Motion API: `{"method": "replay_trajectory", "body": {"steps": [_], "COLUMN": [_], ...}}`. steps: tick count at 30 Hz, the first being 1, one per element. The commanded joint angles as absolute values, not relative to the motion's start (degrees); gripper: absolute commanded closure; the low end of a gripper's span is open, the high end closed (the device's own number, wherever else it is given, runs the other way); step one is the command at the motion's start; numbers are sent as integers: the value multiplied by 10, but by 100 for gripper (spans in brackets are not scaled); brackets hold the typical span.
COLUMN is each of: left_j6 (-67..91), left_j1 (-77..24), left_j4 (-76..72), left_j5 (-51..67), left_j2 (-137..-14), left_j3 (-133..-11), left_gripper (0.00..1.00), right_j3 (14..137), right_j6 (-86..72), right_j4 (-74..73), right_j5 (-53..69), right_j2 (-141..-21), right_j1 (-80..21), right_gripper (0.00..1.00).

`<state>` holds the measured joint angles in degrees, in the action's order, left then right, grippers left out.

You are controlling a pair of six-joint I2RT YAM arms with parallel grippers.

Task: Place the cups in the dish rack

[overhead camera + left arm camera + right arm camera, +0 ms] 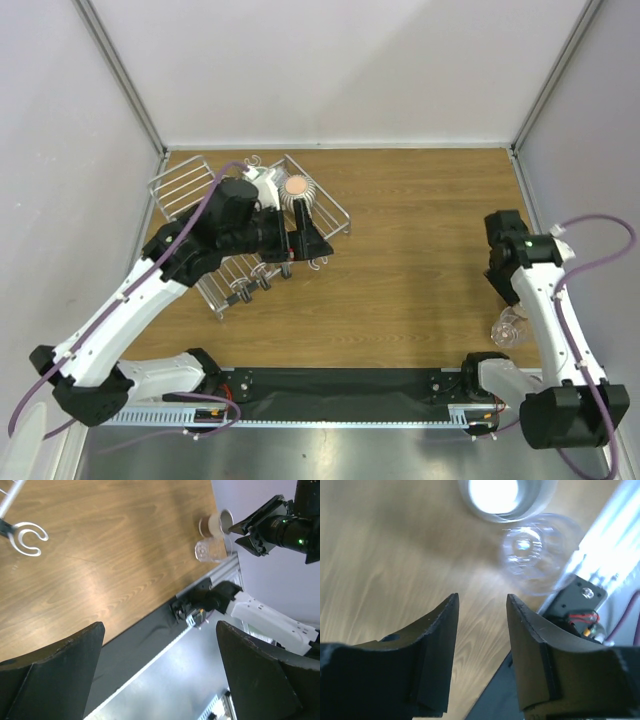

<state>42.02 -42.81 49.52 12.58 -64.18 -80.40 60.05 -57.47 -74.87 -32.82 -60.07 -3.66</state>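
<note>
The silver wire dish rack sits at the upper left of the wooden table in the overhead view, close to the table's left and far edges. A pale ribbed mug with a round pinkish face rests in the right part of the rack. The left arm reaches across the rack. The left gripper has its jaws spread wide with nothing between them. Its wrist view looks onto wood, with one looped wire hook of the rack at the upper left of that frame.

Two cups are outside the rack at the lower right of the overhead view, hard by the near edge and the black strip that runs along it. They are a clear glass and a shiny metal cup, just beside each other. The right gripper hovers over the wood near them, its jaws partly apart and holding nothing. In its wrist view the glass is up and to the right of its fingertips, and the metal cup is at the top edge.

A broad open stretch of wood lies between the rack and these two cups. Grey walls border the table on its left, far and right sides.
</note>
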Motion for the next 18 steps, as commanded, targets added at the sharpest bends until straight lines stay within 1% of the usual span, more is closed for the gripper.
{"method": "replay_trajectory", "body": {"steps": [1,2,5,11,18], "left_j6": [429,432,432,439,446], "left_j1": [-436,-439,-451,-473,-476], "left_j4": [474,473,481,486,480], "left_j5": [171,176,177,166,153], "left_j2": [-660,-666,-688,-704,-685], "left_j3": [-834,-839,-863,-886,-869], "left_gripper": [0,0,0,0,0], "right_j3": [563,551,528,521,491], "right_j6": [-588,-573,-541,-527,-551], "right_j4": [-770,-754,-716,-688,-651], "right_j5": [-336,-324,-327,-312,-306], "right_j2": [-549,-536,-495,-527,-545], "right_j1": [46,81,130,138,139], "right_gripper": [53,53,54,53,55]}}
